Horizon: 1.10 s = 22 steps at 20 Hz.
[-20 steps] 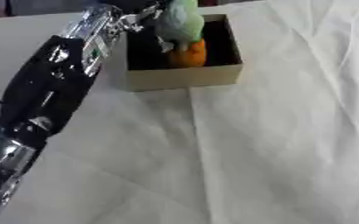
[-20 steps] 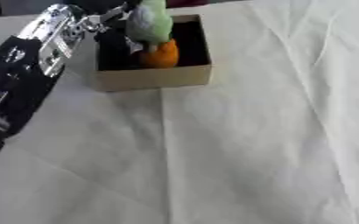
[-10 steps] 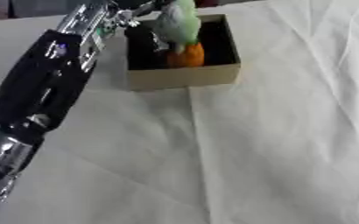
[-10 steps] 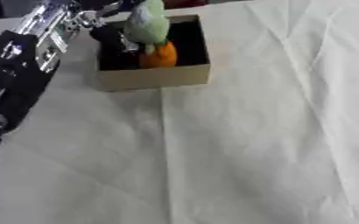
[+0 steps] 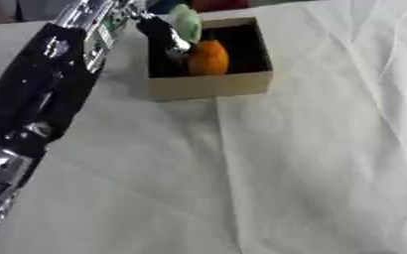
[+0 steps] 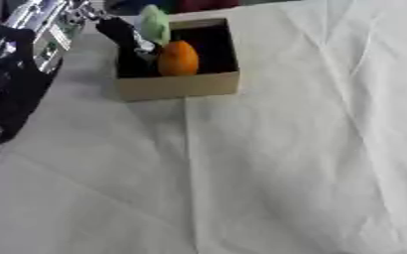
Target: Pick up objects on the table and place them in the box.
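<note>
A: So where's the left robot hand right now?

B: Up at the far left, reaching over the left wall of the box. The arm runs in from the lower left, black with silver bits. The dark fingers are up over the box, curled against a pale green thing, so it looks like it's gripping that. Pretty blurry though, so I can't tell exactly how the fingers wrap it.

A: What's the green thing?

B: No idea, just a pale green rounded shape, sitting up above the box rim at the back left corner.

A: Anything in the box?

B: Yep, an orange in the middle, right beside the fingers and just under the green thing. Can't say if it's touching the hand. The rest of the box inside is dark.

A: And the box itself?

B: Tan cardboard, open top, sitting on the worktop, which has a creased white cloth over it.

A: Right robot hand?

B: Doesn't show in either view.
</note>
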Motion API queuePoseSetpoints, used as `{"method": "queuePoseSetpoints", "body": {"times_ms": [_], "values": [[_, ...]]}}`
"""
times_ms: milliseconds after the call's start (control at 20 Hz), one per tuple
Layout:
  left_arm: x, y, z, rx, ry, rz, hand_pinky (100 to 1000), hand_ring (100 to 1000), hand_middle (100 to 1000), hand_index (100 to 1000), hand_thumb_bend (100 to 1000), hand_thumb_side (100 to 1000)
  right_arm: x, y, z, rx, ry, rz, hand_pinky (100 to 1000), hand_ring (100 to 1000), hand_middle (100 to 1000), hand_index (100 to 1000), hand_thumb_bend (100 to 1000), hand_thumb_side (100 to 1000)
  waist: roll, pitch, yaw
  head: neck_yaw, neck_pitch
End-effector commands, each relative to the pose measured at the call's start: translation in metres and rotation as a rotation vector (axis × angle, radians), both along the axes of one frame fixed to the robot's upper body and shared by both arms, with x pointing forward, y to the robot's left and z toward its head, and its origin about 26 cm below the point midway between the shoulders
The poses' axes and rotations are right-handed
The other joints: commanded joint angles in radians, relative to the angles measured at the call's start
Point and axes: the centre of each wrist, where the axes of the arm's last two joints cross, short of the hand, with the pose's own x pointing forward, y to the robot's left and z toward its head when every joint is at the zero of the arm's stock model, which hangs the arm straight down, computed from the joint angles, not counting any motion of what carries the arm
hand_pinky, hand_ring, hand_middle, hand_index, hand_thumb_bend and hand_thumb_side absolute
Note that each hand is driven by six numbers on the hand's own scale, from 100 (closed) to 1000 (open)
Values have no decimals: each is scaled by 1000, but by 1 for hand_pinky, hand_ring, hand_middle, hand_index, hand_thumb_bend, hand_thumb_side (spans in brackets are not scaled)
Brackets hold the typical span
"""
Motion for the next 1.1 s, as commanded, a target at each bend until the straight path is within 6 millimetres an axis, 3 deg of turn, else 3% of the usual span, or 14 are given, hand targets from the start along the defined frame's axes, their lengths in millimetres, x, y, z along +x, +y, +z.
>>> {"method": "queuePoseSetpoints", "body": {"times_ms": [50,350,550,850,1100], "values": [[-4,8,15,5,-31,21,822,829,821,921,712,658,-4,1,6,-4,-25,9,828,865,762,791,100,718,-4,-33,2,-3,11],[-9,11,19,-46,-33,-7,812,804,803,912,586,652,-3,-1,5,-2,-19,-1,828,865,762,790,100,717,-6,-39,11,-9,20],[-26,12,31,-82,-66,-67,815,798,803,912,487,631,-2,-4,3,-2,-15,-13,828,865,762,790,100,717,-6,-46,25,-16,33],[-84,24,52,-131,-170,-184,814,787,795,896,391,602,-4,-11,2,8,-24,-41,830,866,764,791,100,725,-4,-58,52,-33,56],[-140,36,51,-181,-258,-251,815,783,795,892,358,579,-7,-15,2,21,-34,-54,834,867,766,794,100,745,-9,-64,71,-45,66]]}}
